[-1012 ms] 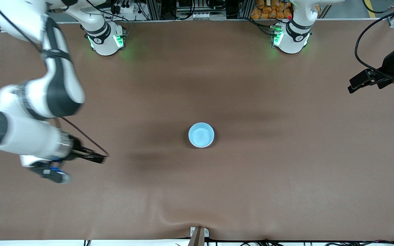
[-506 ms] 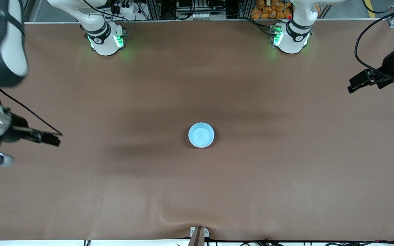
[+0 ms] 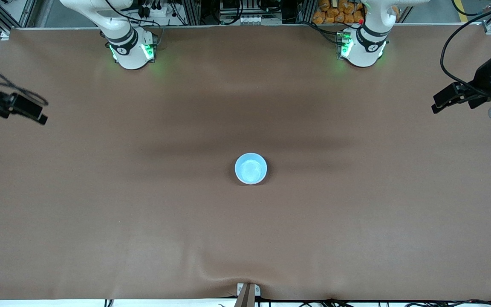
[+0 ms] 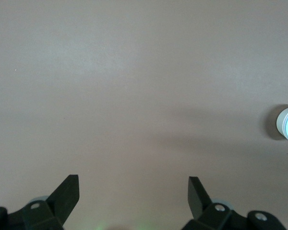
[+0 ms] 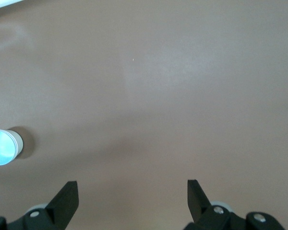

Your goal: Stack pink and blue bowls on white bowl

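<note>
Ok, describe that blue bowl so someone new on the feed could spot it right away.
Start from the brown table and go to its middle, about midway between the two arms' ends. The blue bowl sits there upright, the only bowl top visible from above, with a whitish wall below its rim in both wrist views. The left gripper and right gripper hang open over the table's ends, well away from it.

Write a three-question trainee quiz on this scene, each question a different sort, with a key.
1. True or false: the blue bowl shows on top of the stack in mid-table.
2. The left end effector is: A) open B) shut on a bowl C) out of view.
3. Fill in: the right end effector hangs over the right arm's end of the ____.

Key: 1 true; 2 A; 3 table.
</note>
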{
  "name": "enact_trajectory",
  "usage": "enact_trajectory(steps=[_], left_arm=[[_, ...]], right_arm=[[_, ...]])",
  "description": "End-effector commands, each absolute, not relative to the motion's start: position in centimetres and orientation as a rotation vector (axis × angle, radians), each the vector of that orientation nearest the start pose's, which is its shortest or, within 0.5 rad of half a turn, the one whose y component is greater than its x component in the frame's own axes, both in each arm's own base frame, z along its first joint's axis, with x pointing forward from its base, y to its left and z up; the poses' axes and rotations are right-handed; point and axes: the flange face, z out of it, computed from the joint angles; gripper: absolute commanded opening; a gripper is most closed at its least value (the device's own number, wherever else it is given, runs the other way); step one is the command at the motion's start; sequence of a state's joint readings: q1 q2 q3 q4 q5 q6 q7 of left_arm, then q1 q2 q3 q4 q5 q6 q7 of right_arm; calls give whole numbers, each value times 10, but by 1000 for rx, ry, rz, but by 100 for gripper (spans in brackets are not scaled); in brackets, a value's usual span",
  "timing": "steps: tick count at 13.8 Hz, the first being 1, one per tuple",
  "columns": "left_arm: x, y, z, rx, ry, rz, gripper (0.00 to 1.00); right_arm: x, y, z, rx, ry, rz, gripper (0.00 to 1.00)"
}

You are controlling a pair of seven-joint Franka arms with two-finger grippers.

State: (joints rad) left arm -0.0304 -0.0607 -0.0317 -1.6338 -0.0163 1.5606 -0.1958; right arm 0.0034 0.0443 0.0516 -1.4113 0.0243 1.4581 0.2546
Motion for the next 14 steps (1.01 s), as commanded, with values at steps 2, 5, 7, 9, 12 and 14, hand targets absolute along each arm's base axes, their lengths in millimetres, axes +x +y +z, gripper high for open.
enact_trajectory(steps=[2,5,7,9,12,14], left_arm=[[516,-45,635,-3159,-150,9,100],[514,-48,640,-3158,-131,-8,100],[515,-48,641,-3160,-128,-13,100],[517,-48,641,-3161,-119,-13,100],[520,-47,643,-3163,-101,-20,100],[524,-47,644,-3162,-101,-25,100]], right_arm=[[504,35,645,-3143,269,-64,100],[535,21,668,-3190,137,-59,100],[556,20,670,-3191,138,22,100],[557,23,671,-3200,131,23,100],[555,18,670,-3229,132,57,100],[554,10,673,-3213,-20,56,100]])
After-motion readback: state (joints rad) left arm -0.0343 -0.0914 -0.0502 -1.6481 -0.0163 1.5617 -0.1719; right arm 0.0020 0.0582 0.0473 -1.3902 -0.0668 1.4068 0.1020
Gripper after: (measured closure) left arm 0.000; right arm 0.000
